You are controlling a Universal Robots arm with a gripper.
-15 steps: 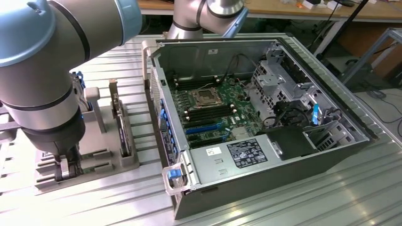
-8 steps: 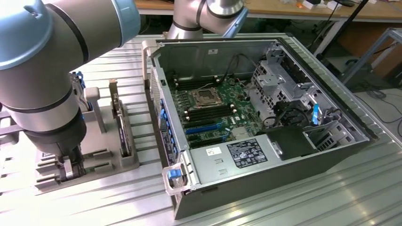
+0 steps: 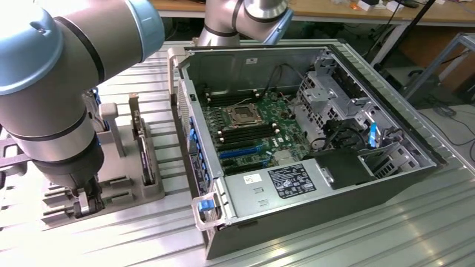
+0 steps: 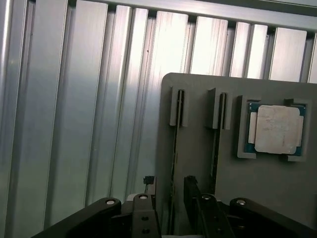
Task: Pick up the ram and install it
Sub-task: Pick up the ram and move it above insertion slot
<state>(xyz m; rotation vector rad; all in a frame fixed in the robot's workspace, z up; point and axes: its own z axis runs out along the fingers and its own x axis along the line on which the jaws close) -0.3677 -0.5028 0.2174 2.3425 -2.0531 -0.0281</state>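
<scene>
Two fingers of the hand are standing narrowly apart on either side of the ram, which is sitting on edge in a holder slot on the table, at the exterior view's nine o'clock from the case.

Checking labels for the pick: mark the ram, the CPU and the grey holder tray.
ram (image 4: 174, 163), wrist view, thin edge standing in its slot.
CPU (image 4: 275, 130), wrist view, middle of its metal lid.
grey holder tray (image 4: 193, 144), wrist view, bare face between the two slots.
</scene>
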